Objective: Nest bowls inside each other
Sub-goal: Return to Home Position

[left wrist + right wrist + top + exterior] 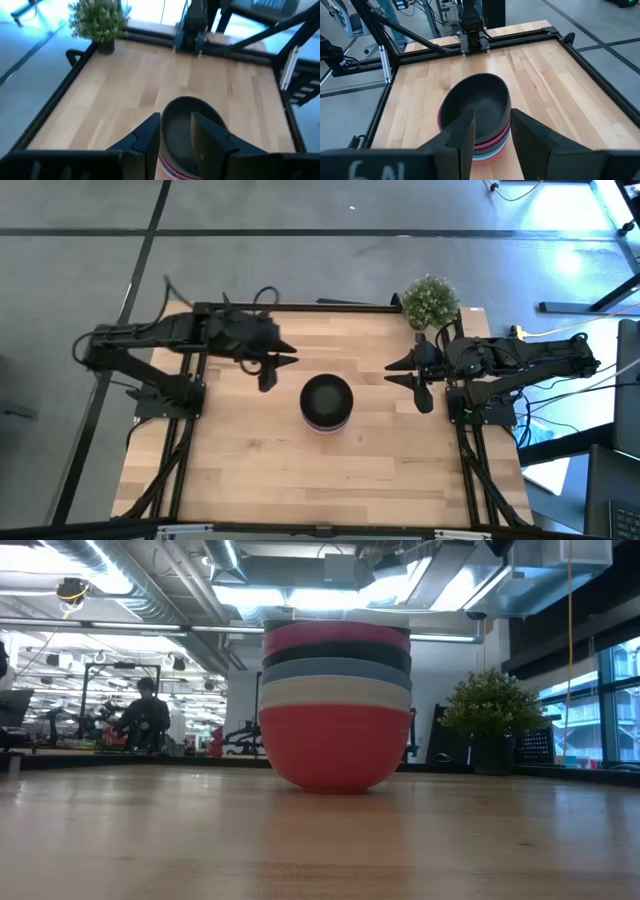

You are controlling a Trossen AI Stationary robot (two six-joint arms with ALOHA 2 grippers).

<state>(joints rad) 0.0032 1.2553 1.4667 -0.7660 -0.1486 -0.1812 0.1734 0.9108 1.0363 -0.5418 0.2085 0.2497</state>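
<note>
The bowls stand nested in one stack (pixel 327 402) at the table's middle, its red bottom bowl (pixel 335 750) resting on the wood. Above it come white, light blue, black and magenta-pink bowls, with a black bowl (pixel 476 105) on top. The stack also shows in the left wrist view (pixel 187 135). My left gripper (pixel 268 372) hangs left of the stack, open and empty. My right gripper (pixel 418 380) hangs right of the stack, open and empty. Neither gripper shows in the low view.
A small green potted plant (pixel 431 302) stands at the table's far right corner, behind my right gripper. A black frame rail (pixel 300 308) runs along the far edge. Bare wood lies in front of the stack (pixel 320 480). A person (pixel 145 715) sits far behind the table.
</note>
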